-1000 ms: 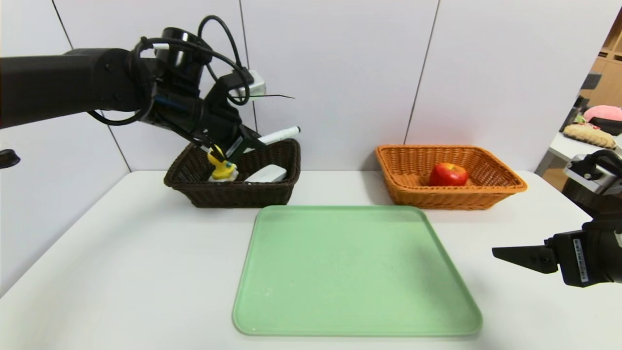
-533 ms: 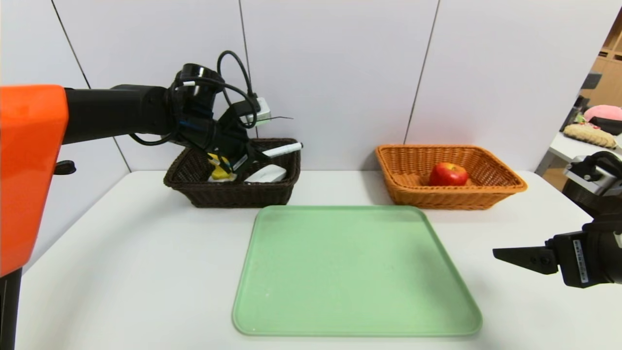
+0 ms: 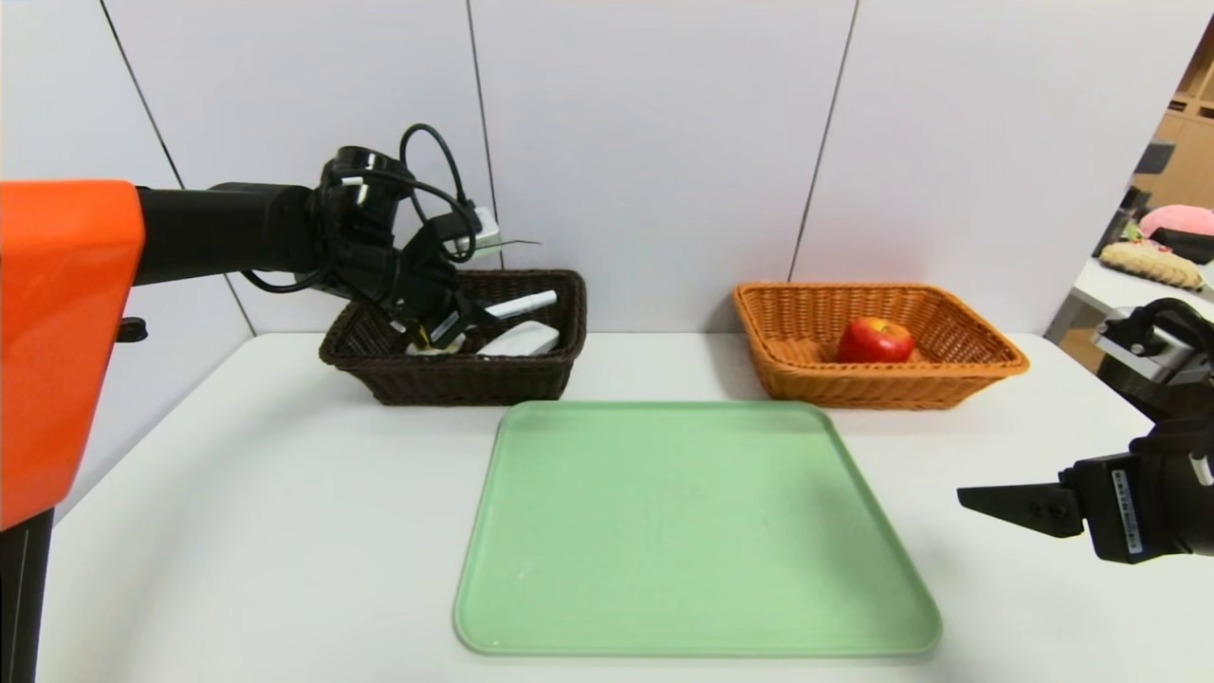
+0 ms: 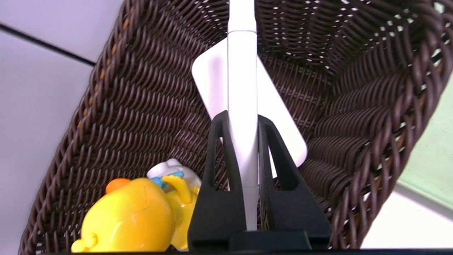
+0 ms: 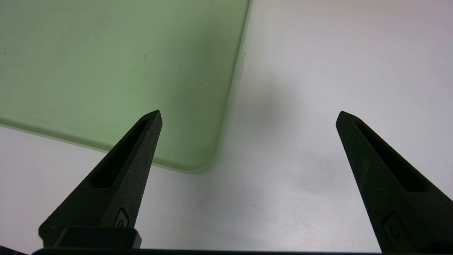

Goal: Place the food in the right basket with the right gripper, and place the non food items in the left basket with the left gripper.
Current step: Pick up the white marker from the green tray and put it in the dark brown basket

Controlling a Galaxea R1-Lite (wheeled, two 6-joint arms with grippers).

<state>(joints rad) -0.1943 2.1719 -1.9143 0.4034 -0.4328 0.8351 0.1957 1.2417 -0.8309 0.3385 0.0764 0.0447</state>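
At upper left, the left gripper (image 4: 242,118) clamps one white pen (image 4: 242,106) inside one dark basket (image 3: 455,375); the right gripper (image 5: 247,117) gapes wide at lower right.

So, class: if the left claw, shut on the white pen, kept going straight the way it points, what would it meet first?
Probably the flat white item in the dark basket: the left claw points the white pen across it. Depth is unclear.

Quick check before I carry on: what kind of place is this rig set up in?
Likely an indoor lab or office test bench: a white table against plain wall panels, with a green tray and two sorting baskets.
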